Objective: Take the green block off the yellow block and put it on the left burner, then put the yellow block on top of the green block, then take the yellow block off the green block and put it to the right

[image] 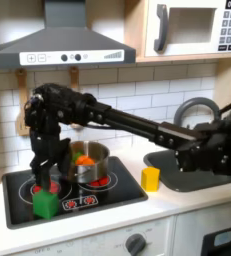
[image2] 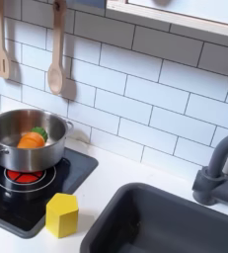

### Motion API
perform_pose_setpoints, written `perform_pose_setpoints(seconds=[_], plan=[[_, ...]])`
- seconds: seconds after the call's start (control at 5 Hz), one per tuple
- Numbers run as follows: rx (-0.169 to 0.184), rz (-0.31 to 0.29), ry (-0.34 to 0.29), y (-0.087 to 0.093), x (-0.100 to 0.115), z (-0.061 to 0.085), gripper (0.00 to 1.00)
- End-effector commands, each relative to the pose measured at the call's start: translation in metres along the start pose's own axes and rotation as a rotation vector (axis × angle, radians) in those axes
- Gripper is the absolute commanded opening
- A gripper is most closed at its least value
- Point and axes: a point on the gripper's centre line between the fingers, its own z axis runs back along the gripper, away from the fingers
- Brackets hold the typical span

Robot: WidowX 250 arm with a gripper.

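Beside the cooktop [image: 127, 195], yellow block [image: 150, 179] stands upright

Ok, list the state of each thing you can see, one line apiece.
green block: sitting free on the cooktop just in front of the left burner, upright.
yellow block: standing upright on the counter beside the cooktop, nothing on top.
claw: raised above the green block, holding nothing; open.
pot: on the other burner, toy food inside.
wooden spoon: hanging on the tile wall.
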Motion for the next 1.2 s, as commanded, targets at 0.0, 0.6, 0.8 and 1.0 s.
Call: perform_pose_setpoints(seconds=[0.0, 0.6, 0.8, 1.0], plan=[[-0.047, -0.091, 0.034, -0.026, -0.034, 0.001, 1.00], [-0.075, -0.215, 0.042, -0.056, -0.071, 0.000, 1.00], [-0.049, -0.233, 0.048, -0.060, -0.077, -0.004, 1.00], [-0.055, -0.264, 0.047, -0.073, -0.084, -0.004, 1.00]])
